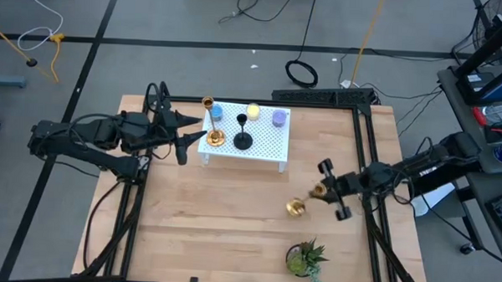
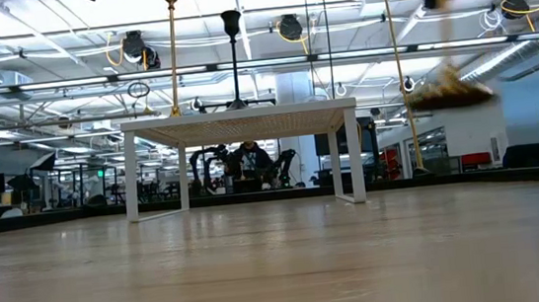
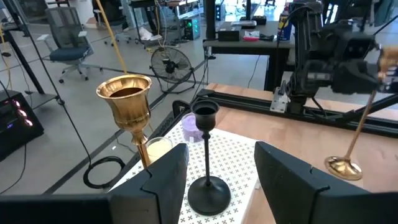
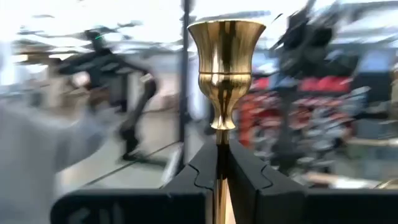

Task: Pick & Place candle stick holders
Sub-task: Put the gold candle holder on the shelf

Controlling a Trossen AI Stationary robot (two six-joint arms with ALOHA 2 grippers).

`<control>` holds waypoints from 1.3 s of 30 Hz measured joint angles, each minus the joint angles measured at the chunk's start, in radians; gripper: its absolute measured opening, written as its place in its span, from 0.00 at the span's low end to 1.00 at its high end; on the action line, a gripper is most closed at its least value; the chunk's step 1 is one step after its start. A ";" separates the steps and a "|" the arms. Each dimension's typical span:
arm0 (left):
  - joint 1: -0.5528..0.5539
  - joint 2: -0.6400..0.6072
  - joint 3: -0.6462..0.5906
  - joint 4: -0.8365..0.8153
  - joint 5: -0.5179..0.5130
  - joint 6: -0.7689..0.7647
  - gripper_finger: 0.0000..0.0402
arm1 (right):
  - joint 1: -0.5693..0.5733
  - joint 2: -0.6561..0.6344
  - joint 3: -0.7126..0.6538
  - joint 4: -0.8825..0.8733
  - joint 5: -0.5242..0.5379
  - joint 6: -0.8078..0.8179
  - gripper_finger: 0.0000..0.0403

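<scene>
A white perforated stand (image 1: 263,148) sits at the table's far middle. On it a gold candle stick holder (image 1: 212,123) and a shorter black one (image 1: 243,139) stand upright on their round bases; both show in the left wrist view, gold (image 3: 127,96) and black (image 3: 208,186). My left gripper (image 1: 190,146) is open at the stand's left end, level with these two holders and touching neither. My right gripper (image 1: 323,192) is shut on a second gold holder (image 1: 303,201) right of the table's middle. My right gripper pinches the gold holder's slim stem (image 4: 219,149) just under its cup (image 4: 225,56) between the two fingers. The fingers come from the table's right side. The holder is tilted, its round base (image 3: 344,167) lowest and lifted clear of the table, as the low view (image 2: 447,89) shows.
Blue (image 1: 217,112), yellow (image 1: 253,111) and purple (image 1: 278,118) candles sit along the stand's far edge. A small green potted plant (image 1: 305,258) stands near the front edge, right of middle. A black frame (image 1: 363,153) borders the wooden table (image 1: 223,224).
</scene>
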 joint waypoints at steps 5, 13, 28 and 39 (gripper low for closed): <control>-0.004 0.000 0.000 -0.004 0.000 -0.002 0.49 | -0.013 0.168 0.245 -0.141 0.049 -0.052 0.03; -0.040 -0.067 0.000 -0.016 0.007 0.019 0.49 | -0.093 0.284 0.634 -0.577 0.314 -0.104 0.04; -0.088 -0.199 0.000 -0.206 0.007 0.017 0.49 | -0.457 0.312 0.720 -0.660 0.261 -0.031 0.04; -0.088 -0.197 0.000 -0.217 0.007 0.037 0.49 | -0.513 0.361 0.721 -0.664 0.200 0.026 0.04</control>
